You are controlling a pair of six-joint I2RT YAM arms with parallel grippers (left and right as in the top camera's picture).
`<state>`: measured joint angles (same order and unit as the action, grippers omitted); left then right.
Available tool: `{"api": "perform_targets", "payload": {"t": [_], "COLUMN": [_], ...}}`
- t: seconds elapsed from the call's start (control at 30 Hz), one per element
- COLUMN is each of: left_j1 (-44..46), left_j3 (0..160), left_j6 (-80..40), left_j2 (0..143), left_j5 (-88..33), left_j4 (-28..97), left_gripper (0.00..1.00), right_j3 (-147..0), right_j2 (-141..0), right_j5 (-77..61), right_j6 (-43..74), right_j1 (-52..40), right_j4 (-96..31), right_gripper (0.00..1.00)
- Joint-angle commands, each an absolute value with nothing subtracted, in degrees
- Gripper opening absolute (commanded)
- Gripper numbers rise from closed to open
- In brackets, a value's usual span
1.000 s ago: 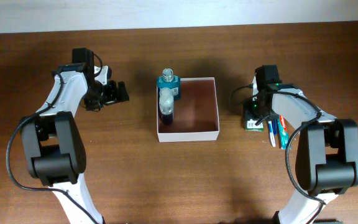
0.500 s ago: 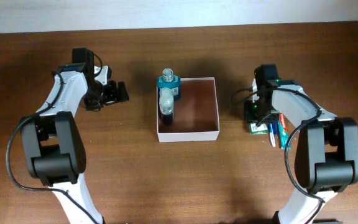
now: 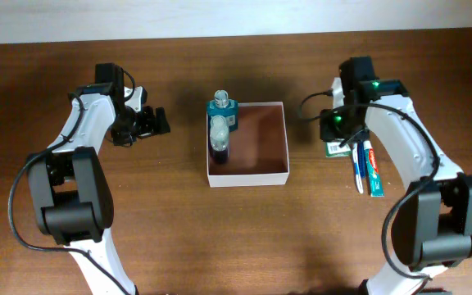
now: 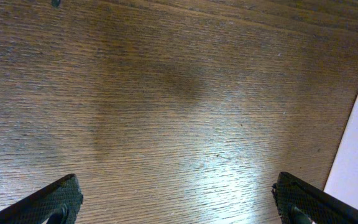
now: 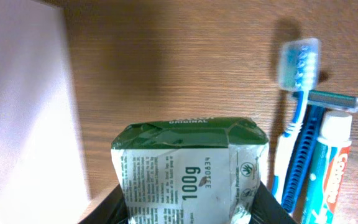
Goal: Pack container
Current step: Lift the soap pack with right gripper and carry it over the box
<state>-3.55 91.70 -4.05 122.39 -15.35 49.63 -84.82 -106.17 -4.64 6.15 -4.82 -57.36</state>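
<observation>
The container (image 3: 259,174) is a square white-walled box with a reddish-brown inside at the table's middle. A teal bottle (image 3: 221,108) stands at its far left corner, and a dark bottle with a white cap (image 3: 219,139) stands by its left wall. My right gripper (image 3: 337,135) is to the right of the box, shut on a green and white soap packet (image 3: 333,149). In the right wrist view the packet (image 5: 191,168) sits between the fingers (image 5: 188,208), with the box's white wall (image 5: 23,112) to the left. My left gripper (image 3: 143,123) is open and empty over bare wood (image 4: 179,211).
A toothbrush (image 3: 356,168), a razor and a toothpaste tube (image 3: 374,172) lie on the table to the right of the soap packet. They also show in the right wrist view: toothbrush (image 5: 297,81), razor (image 5: 333,99), toothpaste (image 5: 331,162). The box's wall (image 4: 356,155) shows in the left wrist view.
My right arm has shifted toward the far side with the soap packet in its fingers, raising it off the table. The left arm has not moved.
</observation>
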Motion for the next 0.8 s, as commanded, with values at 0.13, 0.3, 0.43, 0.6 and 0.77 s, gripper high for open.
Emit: {"api": "perform_targets", "payload": {"t": [0.13,0.3,0.43,0.6,0.77], "left_j1": [-3.7,-3.6,-3.6,-3.6,-3.6], "left_j3": [91.5,91.5,91.5,91.5,91.5], "left_j6": [-3.4,-3.4,-3.4,-3.4,-3.4], "left_j2": [122.1,122.1,122.1,122.1,122.1], "left_j5": [-15.2,-15.2,-15.2,-15.2,-15.2], "left_j4": [49.5,49.5,49.5,49.5,49.5], "left_gripper": [0.99,0.99,0.99,0.99,0.99], "right_j3": [-91.4,-92.6,-92.6,-92.5,-92.1], "right_j2": [-102.4,-102.2,-102.5,-102.7,-102.7], "right_j5": [-6.1,-7.1,-7.0,-6.9,-6.9], "right_j6": [13.0,18.5,21.6,24.1,27.2], "right_j1": [-11.8,-15.8,-19.4,-23.2,-25.4], "right_j4": [-60.9,-59.7,-57.1,-54.4,-51.9], "right_gripper": [0.33,0.33,0.33,0.33,0.33]}}
